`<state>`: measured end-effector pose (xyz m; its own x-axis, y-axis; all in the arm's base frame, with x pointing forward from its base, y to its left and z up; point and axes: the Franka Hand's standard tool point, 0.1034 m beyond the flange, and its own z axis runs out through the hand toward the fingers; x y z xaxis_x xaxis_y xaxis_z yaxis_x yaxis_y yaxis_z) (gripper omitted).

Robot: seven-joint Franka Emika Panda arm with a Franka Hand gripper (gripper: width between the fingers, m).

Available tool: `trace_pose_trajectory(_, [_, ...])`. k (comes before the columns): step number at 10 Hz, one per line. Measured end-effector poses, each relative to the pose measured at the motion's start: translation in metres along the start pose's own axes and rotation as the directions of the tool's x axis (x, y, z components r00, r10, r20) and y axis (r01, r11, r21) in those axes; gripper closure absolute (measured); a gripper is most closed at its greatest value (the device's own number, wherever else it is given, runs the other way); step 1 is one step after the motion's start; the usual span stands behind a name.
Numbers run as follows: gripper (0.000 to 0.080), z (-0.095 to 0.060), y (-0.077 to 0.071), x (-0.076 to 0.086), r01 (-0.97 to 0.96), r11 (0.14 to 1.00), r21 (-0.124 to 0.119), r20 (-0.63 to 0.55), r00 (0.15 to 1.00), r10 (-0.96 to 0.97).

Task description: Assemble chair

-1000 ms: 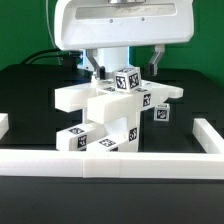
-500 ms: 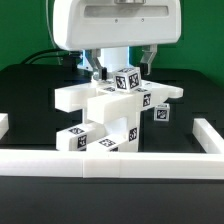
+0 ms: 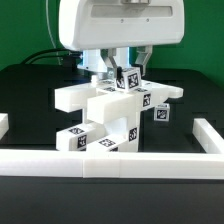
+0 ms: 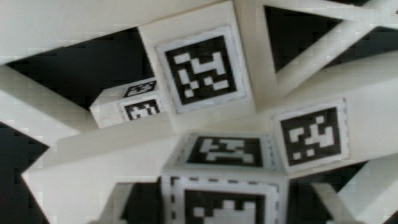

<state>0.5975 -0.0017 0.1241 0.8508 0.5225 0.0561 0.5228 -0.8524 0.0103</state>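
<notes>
The chair (image 3: 105, 110) stands half built in the middle of the black table (image 3: 30, 100), a stack of white blocks and bars with small black-and-white tags on their faces. Its top block (image 3: 126, 78) sits highest and shows a tag toward the camera. A flat bar (image 3: 78, 96) sticks out to the exterior view's left, and another (image 3: 165, 93) to the exterior view's right. A small tagged cube (image 3: 162, 115) shows just under that right bar. Lower down, a tagged block (image 3: 72, 138) juts toward the front on the exterior view's left.

The gripper (image 3: 125, 72) hangs straight over the stack. Its fingers (image 3: 138, 66) stand one on each side of the top block, pressed against its sides, so they are grasping that block. The big white body of the gripper hides whatever lies behind the top of the chair.

In the wrist view the frame is filled by white faces and several tags (image 4: 199, 65). One tag stands upright in the middle and others sit on neighbouring faces turned at different angles. Black table shows through the gaps between the pieces. The fingers can be made out at the bottom there.

A long white rail (image 3: 110, 160) runs along the front of the table, just before the foot of the chair. Its ends turn back along both sides. The chair's lowest block sits very near this rail, though contact cannot be told. Dark cables (image 3: 40, 55) lie at the back on the exterior view's left, before a green wall (image 3: 205, 50).
</notes>
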Motion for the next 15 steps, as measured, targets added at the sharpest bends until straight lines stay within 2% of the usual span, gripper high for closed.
trace_pose_trajectory(3, [0.0516,-0.0001,0.0002,0.0000,-0.080,0.997,0.000,0.000,0.997,0.080])
trace_pose_trajectory(7, [0.0515,0.0005,-0.0007,0.0040,-0.475,0.880,-0.005,-0.017,0.880,0.475])
trace_pose_trajectory(12, [0.0515,0.0007,-0.0004,0.0041,-0.785,0.619,0.008,-0.018,0.619,0.785])
trace_pose_trajectory(13, [0.0515,0.0008,-0.0004,0.0041,-0.843,0.538,0.022,-0.013,0.537,0.843])
trace_pose_trajectory(15, [0.0515,0.0008,-0.0016,0.0051,-0.936,0.352,0.027,-0.008,0.352,0.936])
